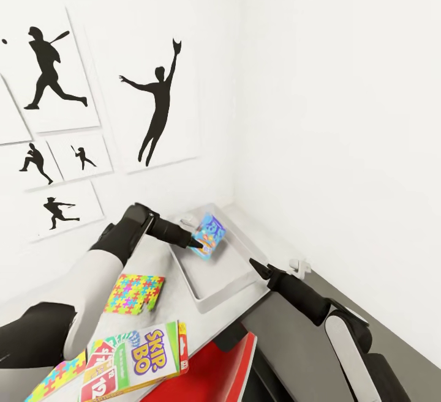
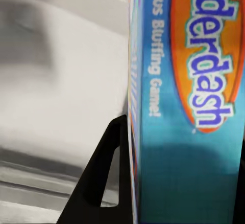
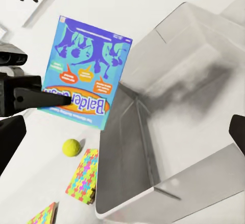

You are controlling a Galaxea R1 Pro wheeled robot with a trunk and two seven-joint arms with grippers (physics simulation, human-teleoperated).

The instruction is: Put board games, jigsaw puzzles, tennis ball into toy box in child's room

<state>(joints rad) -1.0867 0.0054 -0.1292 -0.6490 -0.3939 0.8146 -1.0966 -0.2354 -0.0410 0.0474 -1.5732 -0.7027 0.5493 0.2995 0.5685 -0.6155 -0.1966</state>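
My left gripper (image 1: pixel 197 244) is shut on the blue board game (image 1: pixel 209 234), holding it upright on edge over the light-grey toy box (image 1: pixel 215 289) on the white table (image 1: pixel 160 323). The left wrist view shows the blue box (image 2: pixel 189 106) clamped beside a black finger (image 2: pixel 102 178). My right gripper (image 1: pixel 252 262) hovers open at the toy box's right rim; its view shows the blue game (image 3: pixel 84 73), the tennis ball (image 3: pixel 71 147) and a jigsaw puzzle (image 3: pixel 84 175) beside the bin (image 3: pixel 173 147). The Skip-Bo game (image 1: pixel 139 358) and two puzzles (image 1: pixel 135 293) (image 1: pixel 56 379) lie on the table.
White walls meet in a corner just behind the toy box, with black sports silhouette pictures (image 1: pixel 159 102) on the left wall. A red flat surface (image 1: pixel 211 368) sits below the table's front edge. Grey floor (image 1: pixel 343 304) lies to the right.
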